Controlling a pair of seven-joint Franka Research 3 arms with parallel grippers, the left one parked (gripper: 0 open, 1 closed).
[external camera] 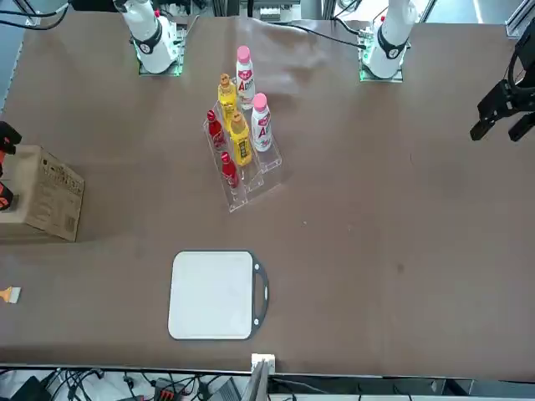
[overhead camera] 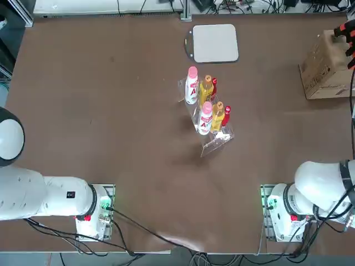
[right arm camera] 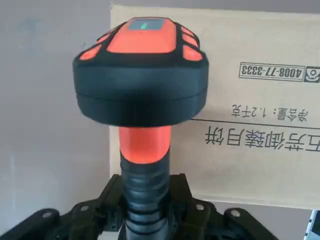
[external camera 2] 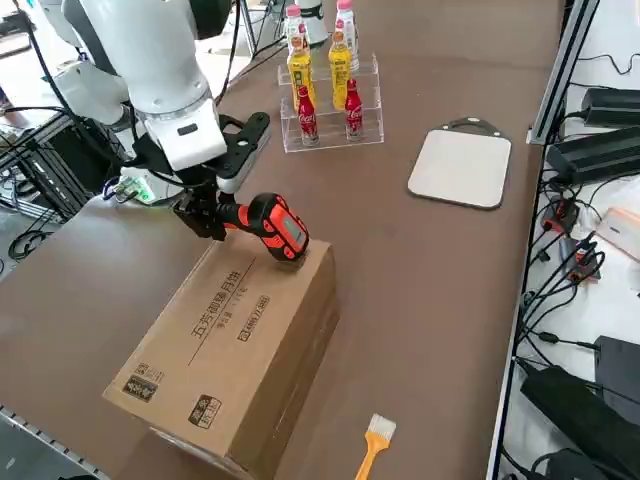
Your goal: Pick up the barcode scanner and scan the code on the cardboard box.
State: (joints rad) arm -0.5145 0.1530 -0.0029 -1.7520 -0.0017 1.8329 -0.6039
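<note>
One brown table (overhead camera: 111, 111), mostly bare; wide free surface on parked-arm side. Cardboard box (external camera 2: 235, 360) lies at table's right edge, printed face up, well apart from acrylic bottle rack (overhead camera: 213, 136) at centre and grey pad (overhead camera: 215, 43) at far edge. Right gripper (external camera 2: 207, 218) over box's near end, jaws clenched on barcode scanner (external camera 2: 270, 226) handle; scanner head above box top.
</note>
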